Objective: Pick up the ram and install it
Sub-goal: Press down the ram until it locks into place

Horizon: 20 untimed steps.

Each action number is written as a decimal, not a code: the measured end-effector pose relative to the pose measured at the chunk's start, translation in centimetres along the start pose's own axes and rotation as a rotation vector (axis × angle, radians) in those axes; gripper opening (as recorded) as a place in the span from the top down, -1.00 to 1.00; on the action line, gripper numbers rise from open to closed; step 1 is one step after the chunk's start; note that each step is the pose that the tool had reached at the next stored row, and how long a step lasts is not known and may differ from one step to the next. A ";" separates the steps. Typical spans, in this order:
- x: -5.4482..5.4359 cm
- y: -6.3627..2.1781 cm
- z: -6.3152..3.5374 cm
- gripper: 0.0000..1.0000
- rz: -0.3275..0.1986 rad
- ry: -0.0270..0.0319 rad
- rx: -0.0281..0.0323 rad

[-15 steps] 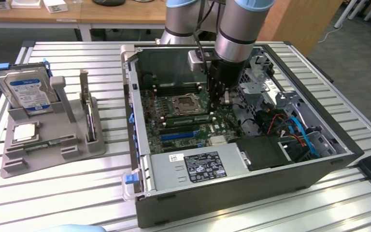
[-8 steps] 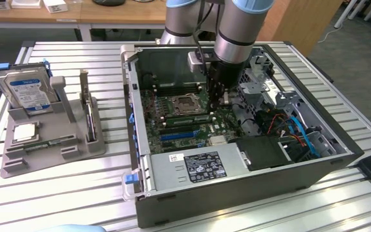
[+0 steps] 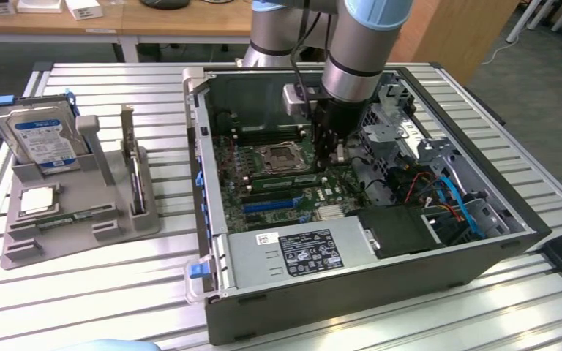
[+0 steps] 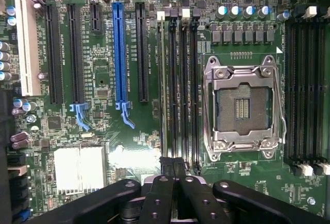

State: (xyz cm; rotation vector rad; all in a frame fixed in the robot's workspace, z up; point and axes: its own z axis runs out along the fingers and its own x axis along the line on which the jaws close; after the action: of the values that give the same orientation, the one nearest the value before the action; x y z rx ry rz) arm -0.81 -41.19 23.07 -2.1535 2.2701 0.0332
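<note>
**Tool inside the case, over the memory slots**

Exterior view: we see the tool (image 3: 327,150) pressed together, low over the motherboard (image 3: 281,183).

Wrist view: the ram (image 4: 164,84) stands in a slot at 9 o'clock of the CPU socket (image 4: 242,108), the tool (image 4: 175,175) touching its end.

**Mia:** Where is the ram (image 3: 286,179)?

**Tom:** In the exterior view it is inside the open computer case (image 3: 379,281), down on the big green board. It sits just at 6 o'clock from the square silver socket (image 3: 279,156).

**Mia:** What does it look like?

**Tom:** A long, thin, green stick. It stands on its edge in a slot, and its long side runs from about 9 o'clock to 3 o'clock.

**Mia:** And from the wrist view?

**Tom:** There you look down on the ram's (image 4: 162,90) top edge, so it looks like a thin pale line. It is in the row of black slots beside the socket, in the slot farthest from it.
</note>
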 end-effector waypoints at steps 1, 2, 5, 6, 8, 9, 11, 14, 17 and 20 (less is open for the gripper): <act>0.0 0.00 0.10 0.80 0.000 0.0000 0.0001; 0.0 0.00 0.19 0.80 0.000 0.0000 0.0000; 0.0 0.00 0.45 0.80 0.000 0.0000 0.0000; 0.0 0.00 0.52 0.80 0.000 0.0003 0.0000; 0.0 0.00 0.66 0.80 0.000 0.0006 0.0000; 0.0 0.00 0.73 0.80 0.000 0.0007 -0.0002; 0.0 0.00 0.84 0.80 0.000 0.0008 -0.0002; 0.0 -0.03 0.78 0.80 0.000 -0.0006 -0.0030; 0.0 -0.10 -0.08 0.80 0.001 0.0012 -0.0207; -0.1 -0.11 -0.59 0.80 0.001 0.0015 -0.0304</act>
State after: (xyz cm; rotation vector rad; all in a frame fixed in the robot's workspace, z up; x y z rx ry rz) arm -0.70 -41.15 23.66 -2.1678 2.2862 0.0664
